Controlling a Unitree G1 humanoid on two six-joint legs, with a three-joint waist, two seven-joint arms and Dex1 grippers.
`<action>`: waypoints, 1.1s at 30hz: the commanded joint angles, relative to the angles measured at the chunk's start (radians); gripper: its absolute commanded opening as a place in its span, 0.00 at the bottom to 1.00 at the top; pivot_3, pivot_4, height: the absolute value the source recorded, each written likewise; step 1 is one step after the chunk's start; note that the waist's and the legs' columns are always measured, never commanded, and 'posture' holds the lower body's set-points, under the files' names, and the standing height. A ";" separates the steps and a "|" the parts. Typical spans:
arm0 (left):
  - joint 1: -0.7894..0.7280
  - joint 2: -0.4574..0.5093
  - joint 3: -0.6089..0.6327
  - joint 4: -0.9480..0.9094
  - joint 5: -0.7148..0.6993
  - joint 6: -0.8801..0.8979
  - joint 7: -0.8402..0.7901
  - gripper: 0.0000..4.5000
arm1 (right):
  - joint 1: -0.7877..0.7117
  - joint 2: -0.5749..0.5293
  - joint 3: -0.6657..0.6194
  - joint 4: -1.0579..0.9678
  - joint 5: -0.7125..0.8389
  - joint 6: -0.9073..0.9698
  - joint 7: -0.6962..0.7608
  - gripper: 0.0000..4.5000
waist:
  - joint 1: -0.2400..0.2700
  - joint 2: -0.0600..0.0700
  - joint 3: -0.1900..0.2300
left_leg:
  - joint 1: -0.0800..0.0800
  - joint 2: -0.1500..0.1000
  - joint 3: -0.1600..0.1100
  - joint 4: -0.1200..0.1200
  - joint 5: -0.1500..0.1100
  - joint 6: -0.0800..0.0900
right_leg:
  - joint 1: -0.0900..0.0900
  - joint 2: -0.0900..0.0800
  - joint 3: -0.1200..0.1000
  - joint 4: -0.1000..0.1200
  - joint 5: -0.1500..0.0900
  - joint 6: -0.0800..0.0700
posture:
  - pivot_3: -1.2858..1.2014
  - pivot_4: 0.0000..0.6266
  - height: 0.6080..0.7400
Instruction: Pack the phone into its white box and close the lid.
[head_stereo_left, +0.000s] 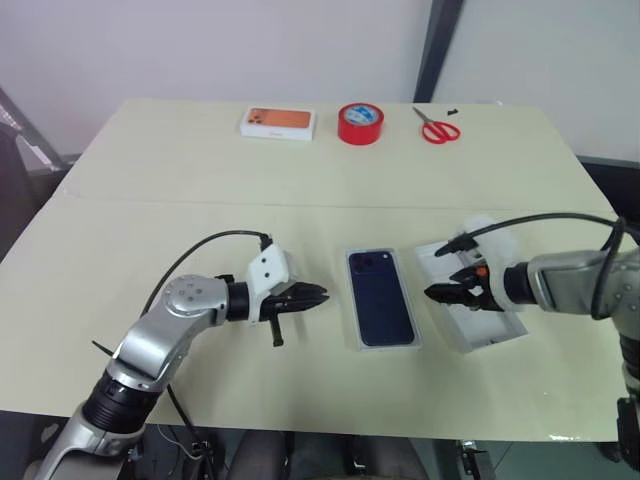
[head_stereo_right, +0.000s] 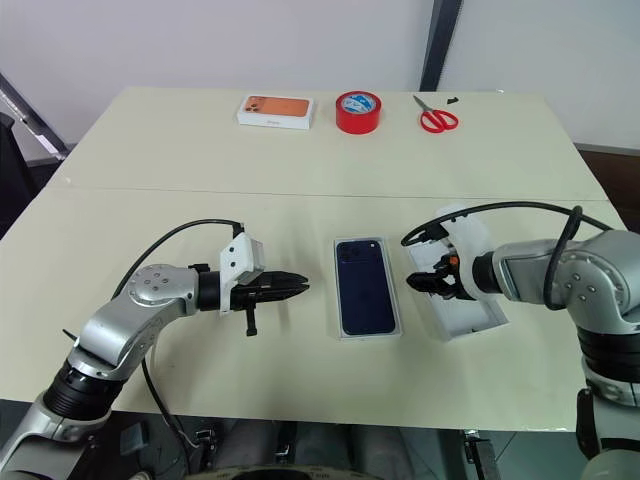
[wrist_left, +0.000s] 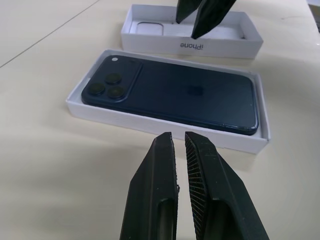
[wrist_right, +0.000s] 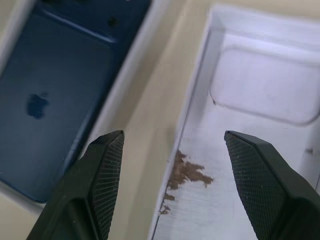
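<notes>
1. With the phone (head_stereo_left: 380, 297) already lying in the white box (wrist_left: 150, 125), we have reached the lid (head_stereo_left: 497, 325) step
2. Our right gripper (wrist_right: 175, 180), jaws apart, straddles its near wall; the left gripper (head_stereo_left: 312, 296) is clenched, empty
3. Next: pinch, lift, flip it over

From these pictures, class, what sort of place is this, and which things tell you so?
Probably a lab or workshop bench set up for a packing exercise: a plain table against a bare wall, with red tape, scissors, and a phone lying in a white box.
</notes>
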 joint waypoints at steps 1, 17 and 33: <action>-0.008 -0.002 -0.010 -0.029 0.004 -0.025 -0.007 0.10 | 0.020 0.018 -0.042 -0.009 0.053 0.006 -0.069 0.69 | 0.000 0.000 0.000 | 0.000 0.000 0.000 0.000 0.000 0.000 | 0.000 0.000 0.000 0.000 0.000 0.000 | 0.52 0.24 1.00; 0.005 -0.018 0.058 0.023 0.011 -0.031 0.063 0.10 | -0.171 0.121 -0.212 0.240 0.312 0.006 -0.248 0.01 | -0.020 0.000 0.000 | 0.001 0.000 0.000 0.000 0.000 0.000 | 0.000 0.001 0.001 0.002 0.000 0.000 | 0.52 0.24 1.00; -0.095 -0.051 0.183 0.210 0.050 -0.107 0.182 0.10 | 0.071 0.933 0.044 -0.089 0.941 -0.726 -1.068 0.01 | -0.016 -0.001 -0.001 | -0.005 0.001 0.000 0.001 0.001 0.000 | -0.007 0.000 0.000 0.004 0.000 0.000 | 0.52 0.24 1.00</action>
